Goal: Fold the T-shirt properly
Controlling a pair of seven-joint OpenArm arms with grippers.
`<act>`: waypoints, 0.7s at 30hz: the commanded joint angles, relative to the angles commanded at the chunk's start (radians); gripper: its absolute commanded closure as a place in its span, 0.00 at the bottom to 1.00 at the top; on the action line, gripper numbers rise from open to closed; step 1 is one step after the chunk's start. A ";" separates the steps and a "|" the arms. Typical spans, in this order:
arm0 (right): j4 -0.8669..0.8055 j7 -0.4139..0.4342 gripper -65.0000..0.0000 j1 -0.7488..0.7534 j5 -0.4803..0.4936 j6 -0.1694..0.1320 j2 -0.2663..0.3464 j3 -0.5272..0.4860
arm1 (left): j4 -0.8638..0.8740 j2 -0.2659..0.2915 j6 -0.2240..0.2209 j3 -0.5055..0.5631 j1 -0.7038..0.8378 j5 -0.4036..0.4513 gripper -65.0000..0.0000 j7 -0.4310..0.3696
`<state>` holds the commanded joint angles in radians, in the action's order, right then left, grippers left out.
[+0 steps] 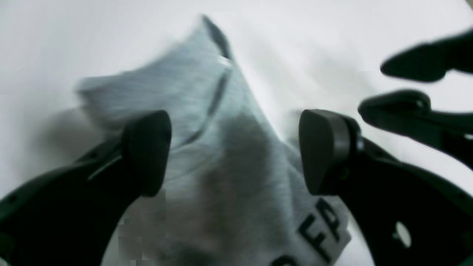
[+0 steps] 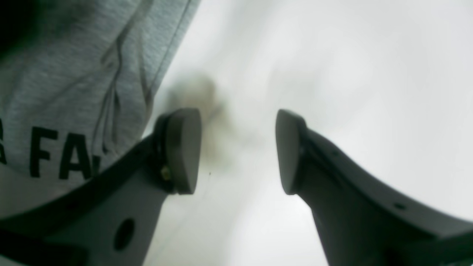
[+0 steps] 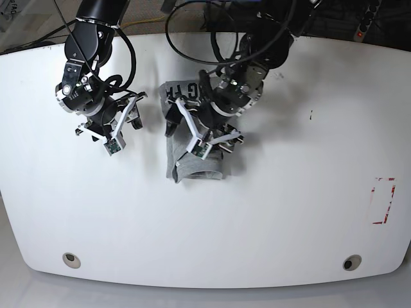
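- T-shirt [image 3: 196, 151]: heather-grey knit, folded into a narrow upright bundle on the white bench [image 3: 289, 212], slightly left of centre and in the far half. Black printed letters show at its far end in the base view and on its edge in both wrist views.
- Left gripper [image 3: 209, 131]: poised directly over the bundle's middle, on the arm entering from the far centre. In the left wrist view [image 1: 234, 151] its two dark fingers stand wide apart with grey cloth showing between them; whether the pads touch the cloth cannot be told, as that view is blurred.
- Right gripper [image 3: 122, 122]: to the left of the T-shirt, above bare bench, near the bundle but apart from it. In the right wrist view [image 2: 238, 151] its fingers are spread with only white bench between them; the T-shirt [image 2: 74, 74] lies at that view's left edge.
- The right gripper's finger tips [image 1: 410, 66] also appear at the right edge of the left wrist view, beside the T-shirt [image 1: 207, 147].
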<state>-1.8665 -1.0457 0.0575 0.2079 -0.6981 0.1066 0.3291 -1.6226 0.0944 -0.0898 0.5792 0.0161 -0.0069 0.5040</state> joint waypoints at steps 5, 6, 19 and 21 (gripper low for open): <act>0.000 0.000 0.54 -0.002 0.000 0.000 0.000 0.000 | 0.098 0.002 -0.075 0.068 0.028 0.086 0.22 -0.077; 0.000 0.000 0.54 -0.002 0.000 0.000 0.000 0.000 | 0.118 0.002 -0.078 0.068 0.034 0.089 0.22 -0.081; -0.006 0.000 0.54 -0.011 0.000 0.000 -0.002 0.000 | 0.233 -0.180 -0.064 -0.080 0.048 0.081 0.22 -0.074; -0.006 0.000 0.54 -0.012 0.000 0.000 -0.002 0.000 | 0.233 -0.224 0.000 -0.153 0.049 0.081 0.22 -0.074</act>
<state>-1.8727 -1.0457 0.0453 0.2079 -0.6981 0.1051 0.3291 -1.3894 -0.1297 -0.0898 0.4258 0.0652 0.0744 0.4304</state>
